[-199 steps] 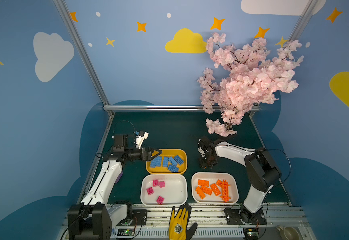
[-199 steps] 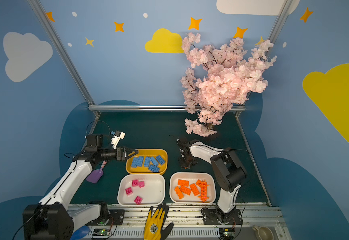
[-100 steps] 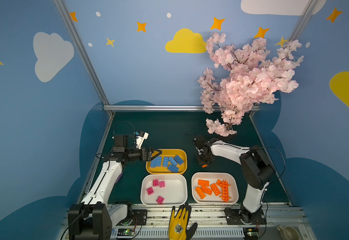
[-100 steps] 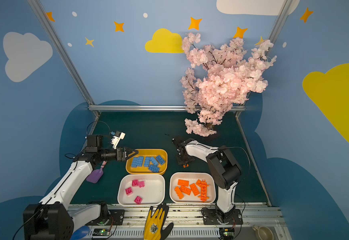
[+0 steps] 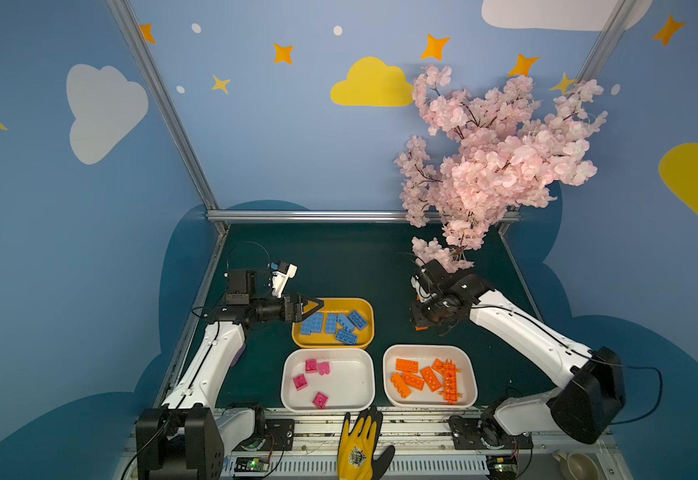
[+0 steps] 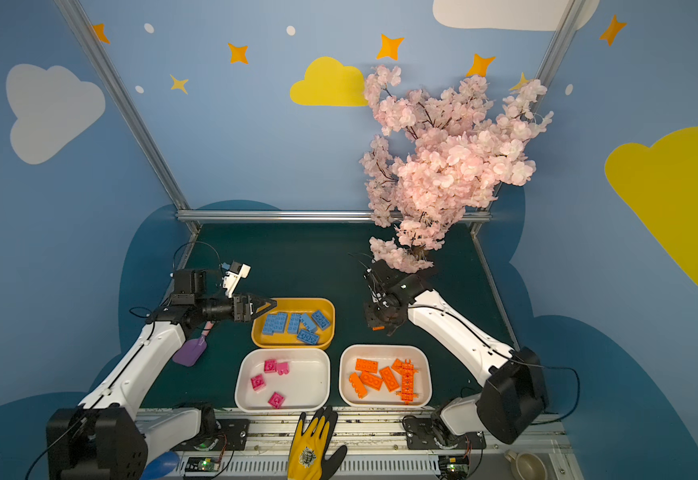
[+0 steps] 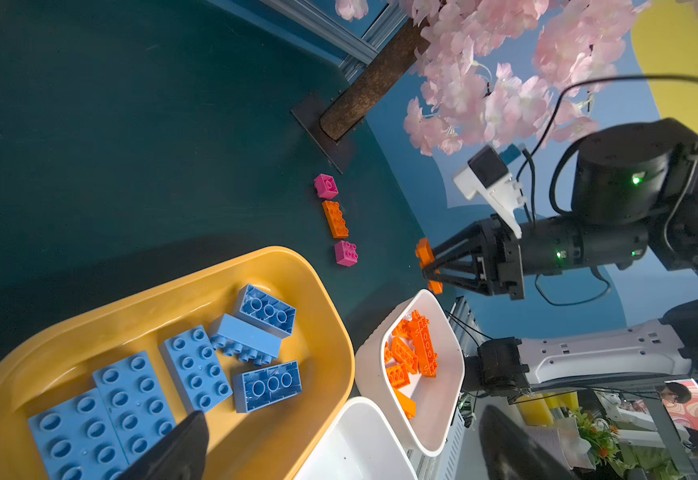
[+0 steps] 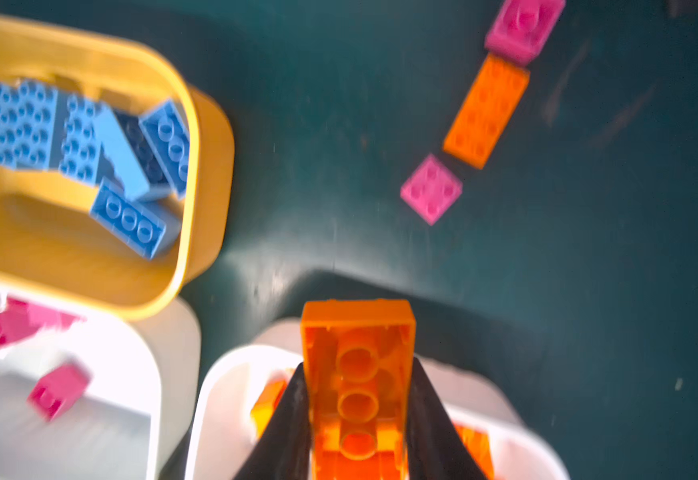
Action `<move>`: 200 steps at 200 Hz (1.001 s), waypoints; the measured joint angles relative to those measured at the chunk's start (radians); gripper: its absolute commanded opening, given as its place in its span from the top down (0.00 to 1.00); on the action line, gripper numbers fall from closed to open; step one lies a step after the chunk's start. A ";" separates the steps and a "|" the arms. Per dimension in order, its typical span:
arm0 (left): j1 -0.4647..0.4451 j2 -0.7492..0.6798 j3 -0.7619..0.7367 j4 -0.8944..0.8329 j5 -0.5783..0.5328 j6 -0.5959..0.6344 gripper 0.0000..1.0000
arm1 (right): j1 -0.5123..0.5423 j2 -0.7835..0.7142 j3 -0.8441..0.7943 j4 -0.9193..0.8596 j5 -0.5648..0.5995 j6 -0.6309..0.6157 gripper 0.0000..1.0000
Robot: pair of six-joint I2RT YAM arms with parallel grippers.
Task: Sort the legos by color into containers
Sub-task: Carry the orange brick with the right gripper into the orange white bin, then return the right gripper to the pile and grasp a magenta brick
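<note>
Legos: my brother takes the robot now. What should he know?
Left gripper open, empty, at the yellow tray edge.
Right gripper shut on an orange brick, near the white tray of orange bricks.
Done: blue bricks in the yellow tray, pink bricks in the other white tray.
Left: drop the held brick; one loose orange brick, two loose pink bricks on the mat.
</note>
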 measured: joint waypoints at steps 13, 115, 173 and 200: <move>0.000 0.000 0.000 0.004 0.003 -0.003 0.00 | 0.027 -0.041 -0.043 -0.055 -0.019 0.036 0.79; -0.030 0.000 -0.010 0.057 0.023 -0.047 0.01 | 0.106 -0.096 -0.332 -0.121 -0.119 0.154 0.45; -0.059 0.000 -0.030 0.091 0.035 -0.079 0.01 | 0.037 -0.185 -0.215 -0.098 -0.117 0.119 0.39; -0.060 0.000 -0.030 0.097 0.035 -0.085 0.01 | -0.005 -0.168 -0.189 0.011 -0.022 0.069 0.35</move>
